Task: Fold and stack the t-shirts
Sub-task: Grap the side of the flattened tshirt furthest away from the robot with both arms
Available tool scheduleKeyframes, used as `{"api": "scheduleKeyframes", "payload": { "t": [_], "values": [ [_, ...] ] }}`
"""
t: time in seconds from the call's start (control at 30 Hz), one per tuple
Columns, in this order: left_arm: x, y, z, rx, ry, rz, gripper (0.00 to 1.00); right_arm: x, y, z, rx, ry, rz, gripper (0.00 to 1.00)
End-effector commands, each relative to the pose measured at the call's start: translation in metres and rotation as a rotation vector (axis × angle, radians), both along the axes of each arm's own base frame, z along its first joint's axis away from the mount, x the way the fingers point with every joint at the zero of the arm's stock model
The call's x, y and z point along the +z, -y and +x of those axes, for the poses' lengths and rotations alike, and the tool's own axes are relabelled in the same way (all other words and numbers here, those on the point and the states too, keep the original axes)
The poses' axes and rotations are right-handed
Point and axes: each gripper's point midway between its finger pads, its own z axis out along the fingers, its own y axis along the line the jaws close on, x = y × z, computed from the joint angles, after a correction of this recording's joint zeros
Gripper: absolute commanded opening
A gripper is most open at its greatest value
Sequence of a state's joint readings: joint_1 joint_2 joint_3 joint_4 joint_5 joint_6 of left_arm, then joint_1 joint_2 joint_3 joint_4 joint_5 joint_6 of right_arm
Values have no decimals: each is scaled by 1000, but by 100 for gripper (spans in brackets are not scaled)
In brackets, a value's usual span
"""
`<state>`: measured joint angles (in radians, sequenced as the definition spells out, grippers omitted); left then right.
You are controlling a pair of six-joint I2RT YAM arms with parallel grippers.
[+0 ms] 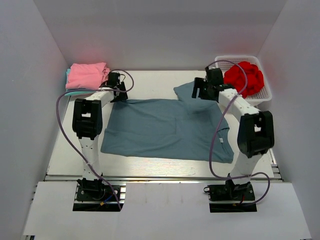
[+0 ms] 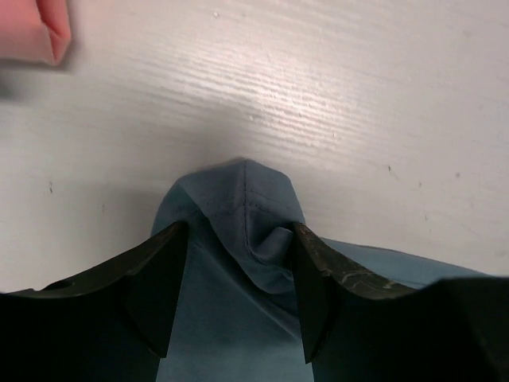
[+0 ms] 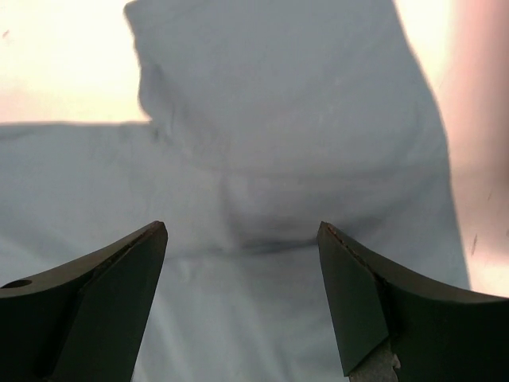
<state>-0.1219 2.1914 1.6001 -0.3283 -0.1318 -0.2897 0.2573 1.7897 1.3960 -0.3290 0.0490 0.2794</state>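
The left gripper (image 2: 238, 227) has its jaws apart, set on either side of a raised corner of the dusty blue-grey t-shirt (image 1: 165, 127). A small pucker of cloth touches the inner face of one finger (image 2: 314, 270), but the cloth is not pressed flat between the two. In the top view this gripper sits at the shirt's 10 o'clock corner.

The right gripper (image 3: 240, 227) has its jaws wide apart and holds nothing. It hangs over the sleeve that sticks out at the shirt's 1 o'clock corner.

The blue-grey shirt lies spread flat across the middle of the white wood-grain table (image 1: 150, 80), between the two arms. At 10 o'clock on the table a folded pink t-shirt (image 1: 87, 75) rests on a teal t-shirt (image 1: 68, 91), just beside the left gripper. At 2 o'clock a white mesh basket (image 1: 265, 92) holds a crumpled bright red t-shirt (image 1: 244, 77). Plain white walls (image 1: 150, 30) close the table in at 9, 12 and 3 o'clock.
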Motion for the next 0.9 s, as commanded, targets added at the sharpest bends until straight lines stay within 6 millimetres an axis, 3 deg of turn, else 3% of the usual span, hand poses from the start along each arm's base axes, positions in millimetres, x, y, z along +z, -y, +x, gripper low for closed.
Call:
{"api": "scheduleKeyframes", "payload": {
  "t": [0.0,0.1,0.17,0.3,0.43,0.63,0.67,0.73,0.77,0.87],
  "values": [
    [-4,-9,2,47,-38,37,65,7,8,29,-37,38,-92,82],
    [7,-10,5,53,-42,44,69,14,11,46,-65,36,-110,82],
    [27,-6,7,28,-8,24,73,4,13,51,-70,9,-133,82],
    [60,7,13,-54,66,-14,78,11,6,59,-43,43,-110,82],
    [60,21,29,-155,149,-39,78,6,-1,61,-12,40,-88,82],
    [28,31,44,-232,103,-42,73,-6,2,64,-7,20,-109,82],
    [19,30,43,-239,82,-35,67,-7,4,66,-15,22,-116,82],
    [19,28,43,-232,82,-27,54,-10,4,70,-11,22,-123,82],
    [14,28,39,-231,64,-27,38,-10,5,71,-12,22,-127,82],
    [8,25,34,-232,52,-14,16,-5,4,86,-33,41,-128,82]
  ]
}}
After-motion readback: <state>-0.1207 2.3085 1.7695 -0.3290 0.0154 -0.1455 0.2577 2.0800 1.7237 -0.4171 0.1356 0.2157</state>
